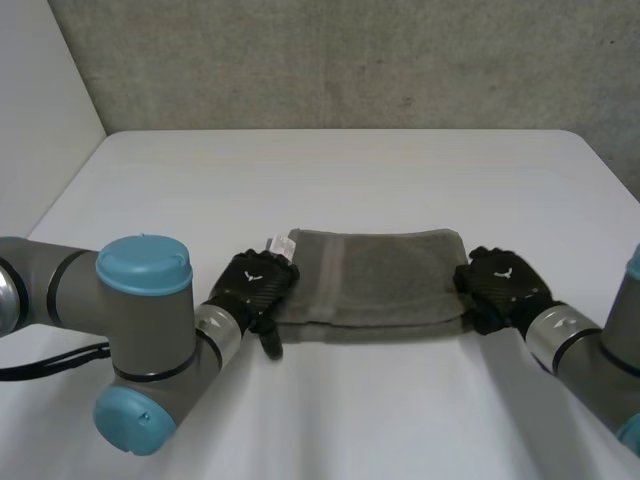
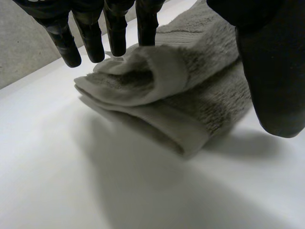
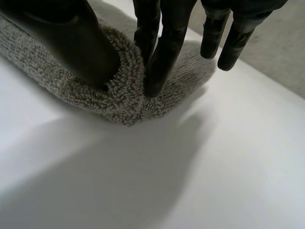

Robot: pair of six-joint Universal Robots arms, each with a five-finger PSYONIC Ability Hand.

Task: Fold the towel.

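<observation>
In your head view the towel (image 1: 380,285) lay as a long folded strip on the white bench (image 1: 350,170). The left hand (image 1: 255,285) was at one short end and the right hand (image 1: 503,285) at the other, and a small white tag (image 1: 282,243) stuck out of the cloth just beside the left hand's fingers. From that view you saw only the backs of both hands, so neither grasp could be read. The wrist views gave you that. In the left wrist view the fingers (image 2: 114,33) hung straight and slightly spread, with their tips over the towel's end. The thumb (image 2: 274,71) stood well apart from them above the cloth, so this hand was open and pinched nothing. Whether a fingertip touched the top layer could not be told. That view also showed you the end as stacked layers, with the top one curled up into a loose lip just under the fingertips. In the right wrist view the thumb (image 3: 71,43) pressed into the pile while two fingers (image 3: 164,52) pressed toward it from the other side. A ridge of towel was bunched between them, so this hand was gripping the towel at its end. Its other fingers were straight and clear of the cloth, over bare bench just beyond the towel's edge.
</observation>
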